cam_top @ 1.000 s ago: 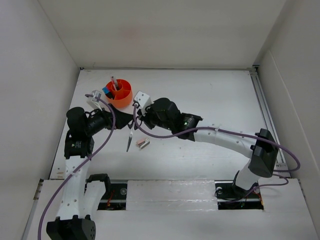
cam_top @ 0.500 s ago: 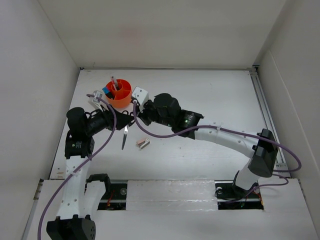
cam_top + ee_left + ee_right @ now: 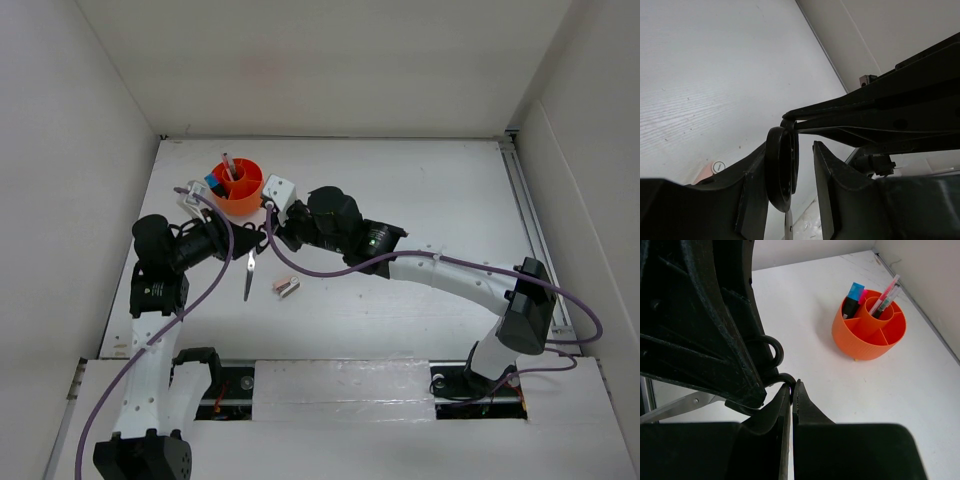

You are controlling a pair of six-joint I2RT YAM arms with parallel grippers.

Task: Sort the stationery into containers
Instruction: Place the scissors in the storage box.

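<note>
Scissors (image 3: 248, 274) hang in the air between the two arms, handles up and blades pointing down at the desk (image 3: 420, 200), near the orange tub (image 3: 867, 347) on its near side. We see the right pincer (image 3: 793, 386) pressed together on the thin rim of one handle loop. The left pincer (image 3: 790, 147) stands apart around the other loop: one finger (image 3: 752, 175) touches the ring, and a gap shows before the other, so it has no grip yet.

We judge the scissors light and stiff. Their hard, smooth loops could twist or slip in so narrow a pinch, and the blades may swing on their pivot. A hold flat across a loop, or lower near the pivot, looks safer to us.

The tub holds pens (image 3: 887, 292) and a blue-capped marker (image 3: 856, 291) in its sections. A small beige piece (image 3: 287, 288) lies on the desk beside the blade tips. We find the desk white and smooth, and plain white walls (image 3: 70, 150) close it in on three sides.
</note>
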